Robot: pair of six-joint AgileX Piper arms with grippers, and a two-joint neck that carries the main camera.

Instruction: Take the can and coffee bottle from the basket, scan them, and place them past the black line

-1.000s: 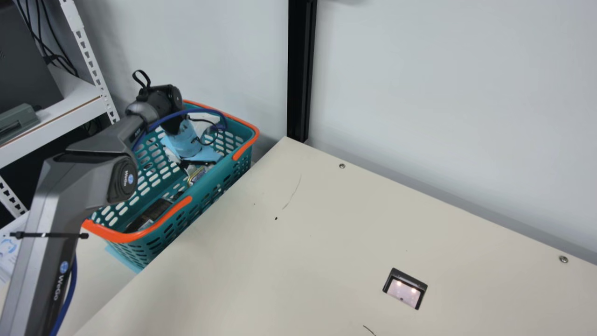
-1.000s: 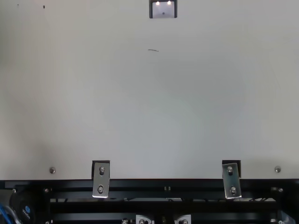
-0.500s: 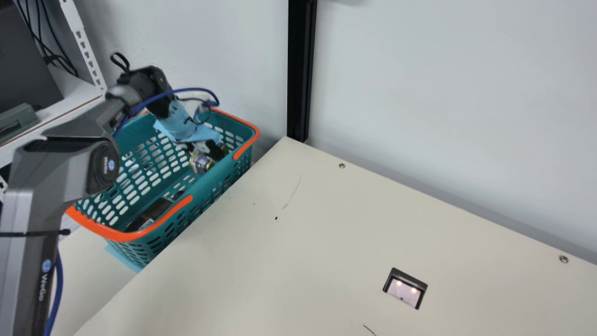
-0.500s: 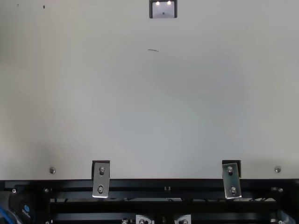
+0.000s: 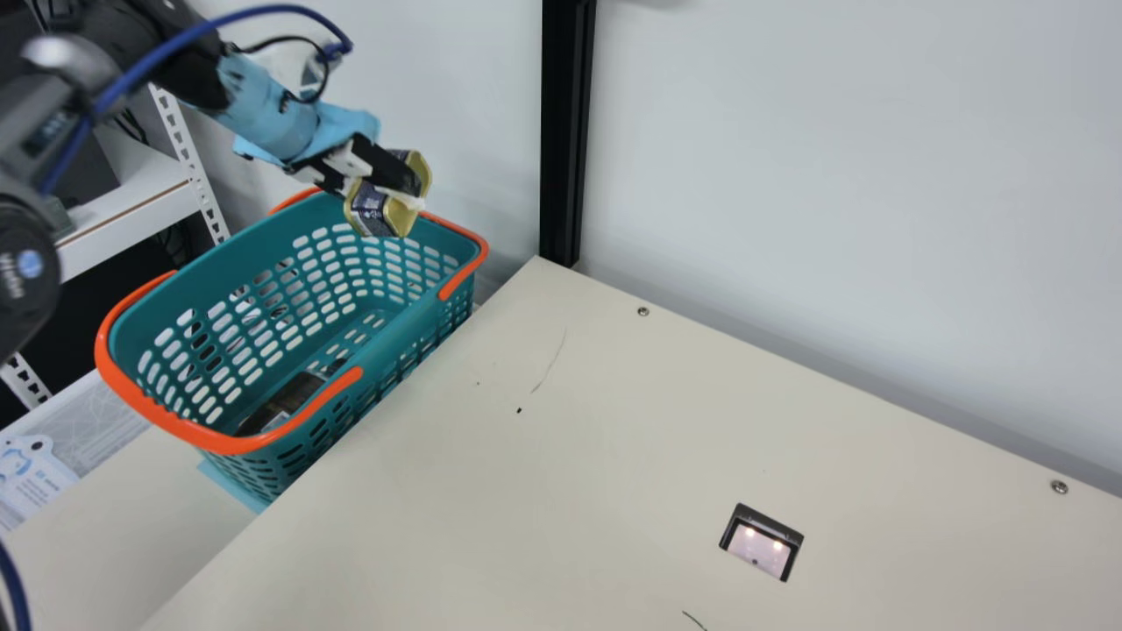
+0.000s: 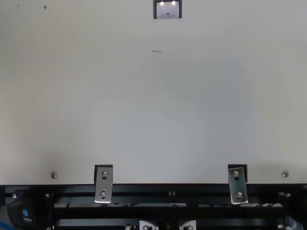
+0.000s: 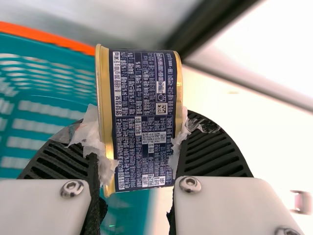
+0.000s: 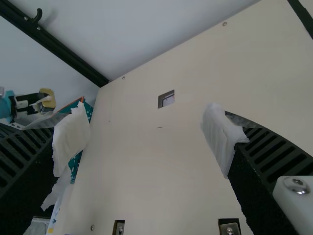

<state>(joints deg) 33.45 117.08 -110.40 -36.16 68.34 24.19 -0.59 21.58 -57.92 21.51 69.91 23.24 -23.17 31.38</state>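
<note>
1. Main view, far left: we record white shelving (image 5: 131,206) behind our left arm (image 5: 26,254), which reaches in from the upper left edge; its wrist carries a light-blue wrap (image 5: 276,109).
2. Next, the teal basket (image 5: 399,317) with orange handles, beside the worktop (image 5: 614,438). Inside, at its near end, lies a dark item (image 5: 289,401); the basket wall hides part of it, and we cannot tell whether it is the coffee bottle.
3. Above the basket's far end we note our left claw (image 5: 383,187), closed on the can (image 5: 369,209), which is tilted. The left wrist view confirms the grip: both ribbed fingers press the can's sides through torn whitish padding (image 7: 93,139), parted by the can's width. The navy label, dense with print, faces that camera, between gold rims.
4. Right of the basket, a black post (image 5: 565,131) stands against the wall at the worktop's far corner.
5. Further right, the scanner window (image 5: 759,545) sits set into the worktop, two small lights glowing in it.
6. Right wrist view: our right claw (image 8: 146,134) is spread wide over the worktop, holding nothing, white padding on both fingers. Beyond it, a black line (image 8: 301,14) crosses the worktop's right corner.
</note>
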